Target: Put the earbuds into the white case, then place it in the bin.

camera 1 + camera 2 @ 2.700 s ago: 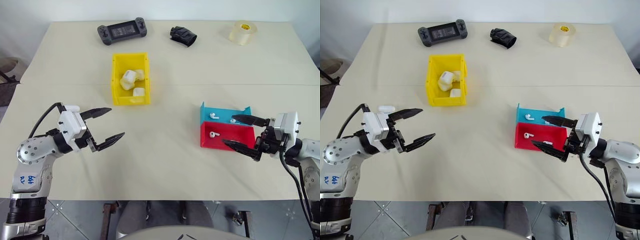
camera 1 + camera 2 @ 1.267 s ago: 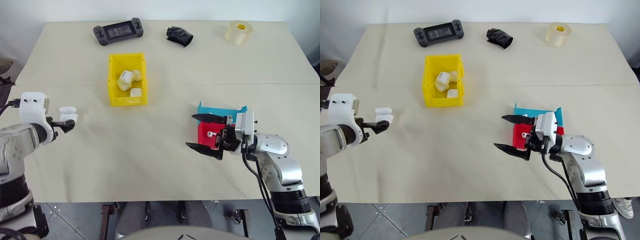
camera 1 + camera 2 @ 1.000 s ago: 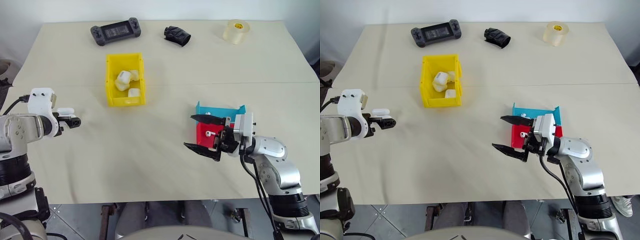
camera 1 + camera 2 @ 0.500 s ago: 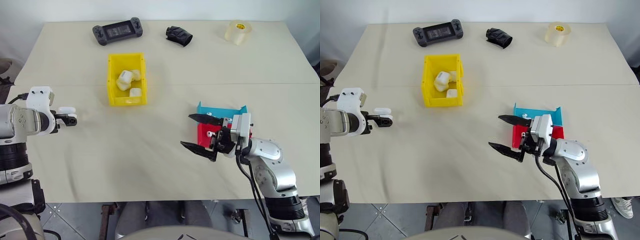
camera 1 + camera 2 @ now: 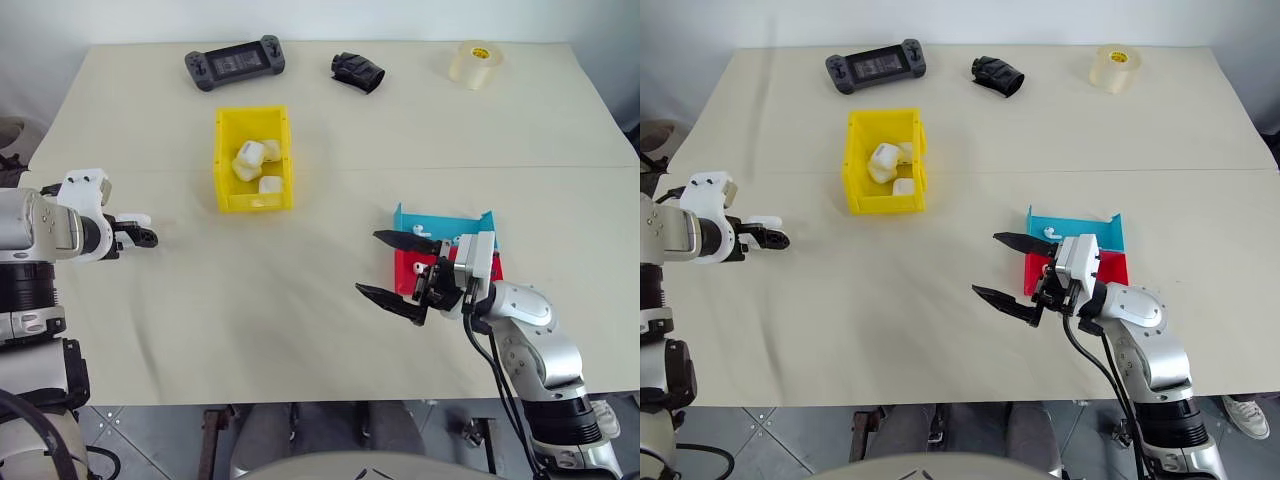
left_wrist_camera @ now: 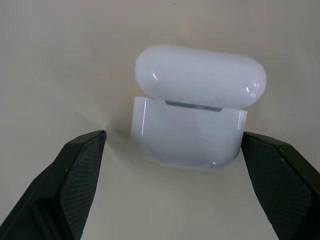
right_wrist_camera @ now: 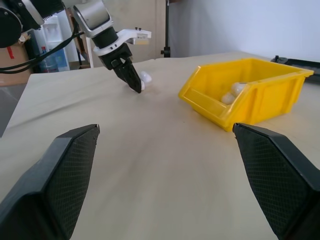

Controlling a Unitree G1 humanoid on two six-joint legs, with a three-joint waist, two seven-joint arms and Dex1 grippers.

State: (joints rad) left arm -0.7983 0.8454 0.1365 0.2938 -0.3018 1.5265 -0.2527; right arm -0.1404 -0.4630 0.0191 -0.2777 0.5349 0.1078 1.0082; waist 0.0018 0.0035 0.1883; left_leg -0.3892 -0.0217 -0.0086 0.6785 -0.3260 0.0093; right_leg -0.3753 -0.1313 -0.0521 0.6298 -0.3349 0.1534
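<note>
Head view: the left hand (image 5: 140, 237) sits at the worktop's (image 5: 300, 330) nine o'clock edge, fingers spread around the white case (image 5: 133, 220). The yellow bin (image 5: 254, 158), at eleven o'clock, holds other cases. The right hand (image 5: 400, 270) gapes empty at five o'clock beside the red tray (image 5: 408, 272) and blue tray (image 5: 440, 222), which hold the earbuds (image 5: 418, 232).

Left wrist view: the case (image 6: 192, 107) stands lid-open between spread fingers (image 6: 75, 170), not touching them.

Sitting on worktop (image 5: 330, 130): one yellow bin (image 5: 254, 196) holding three white cases (image 5: 250, 158); a fourth white case (image 6: 192, 110); one blue tray (image 5: 445, 220); one red tray (image 5: 404, 266); four earbuds (image 5: 417, 232); one game controller (image 5: 234, 62); one tape roll (image 5: 472, 63); one black object (image 5: 358, 72).
</note>
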